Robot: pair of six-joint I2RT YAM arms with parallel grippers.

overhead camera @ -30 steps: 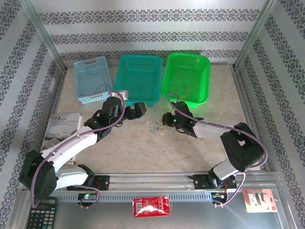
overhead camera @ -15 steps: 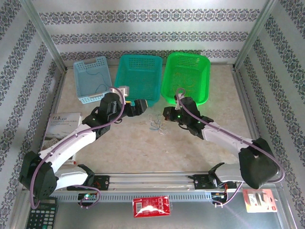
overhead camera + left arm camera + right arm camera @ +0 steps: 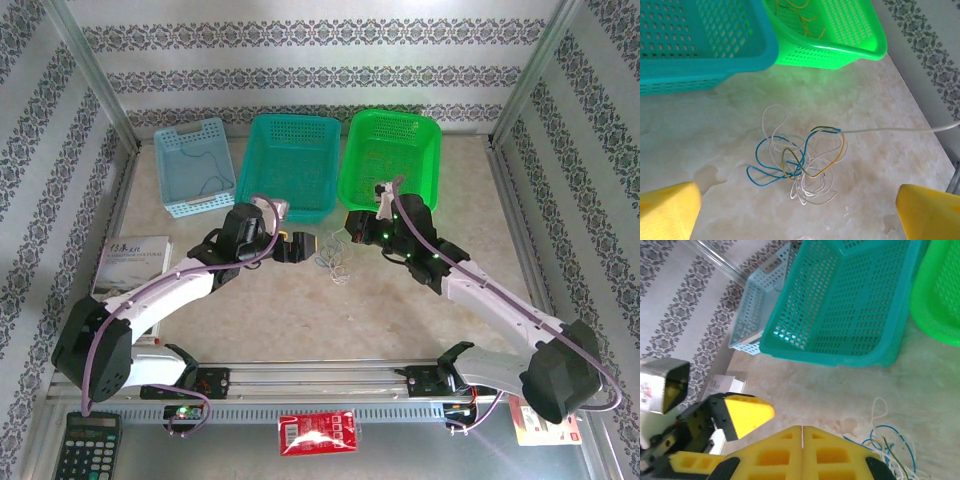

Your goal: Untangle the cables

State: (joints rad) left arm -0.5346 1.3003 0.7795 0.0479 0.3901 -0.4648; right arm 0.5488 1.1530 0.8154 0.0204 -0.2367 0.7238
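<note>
My left gripper (image 3: pixel 800 207) hangs just beside the cables (image 3: pixel 797 165), fingers spread wide. My right gripper (image 3: pixel 802 437) sits near the cables too, fingers pressed together.

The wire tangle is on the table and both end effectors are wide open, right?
Not quite. The tangle is on the table and the left end effector is wide open, but the right end effector is shut: the right wrist view shows it closed tight.
</note>
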